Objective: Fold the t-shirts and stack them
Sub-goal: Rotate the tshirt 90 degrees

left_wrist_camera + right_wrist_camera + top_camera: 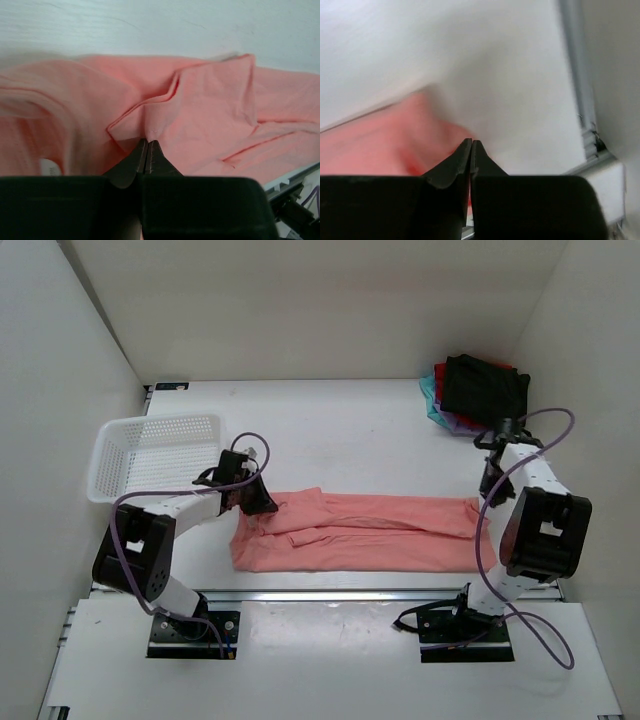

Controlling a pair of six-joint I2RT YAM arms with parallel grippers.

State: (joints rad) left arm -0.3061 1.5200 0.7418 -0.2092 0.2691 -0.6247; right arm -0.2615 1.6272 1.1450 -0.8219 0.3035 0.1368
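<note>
My left claw [149,142] is closed, its two black tips pinching a raised fold of the wrinkled salmon-pink cotton t-shirt [210,105]. The pinched ridge runs up and away from the tips. To the left of it the cloth curves into a rounded edge, with a small white tag showing near my finger.

My right claw [471,143] is closed with its tips meeting, low over the white table [470,55]. The pink cloth is a blur just behind and to the left of the tips. I cannot tell whether any of it is caught between them.

From above, that pink t-shirt [370,530] lies as a long flattened band along the near edge of the table, between my two arms. My left claw is at its left end and my right claw at its right end.

The white mesh plastic basket [105,455] sits at the far left, just beyond my left arm and apart from the shirt. Only its own mesh floor shows inside it.

In the far right corner, beyond my right wrist, sits a pile of folded shirts. A black t-shirt [485,385] is on top, and edges of a red t-shirt [440,371], a teal t-shirt [429,392] and a purple t-shirt [458,424] peek out beneath it. My right arm reaches close to this pile, with its purple cable [548,420] looping beside it.
</note>
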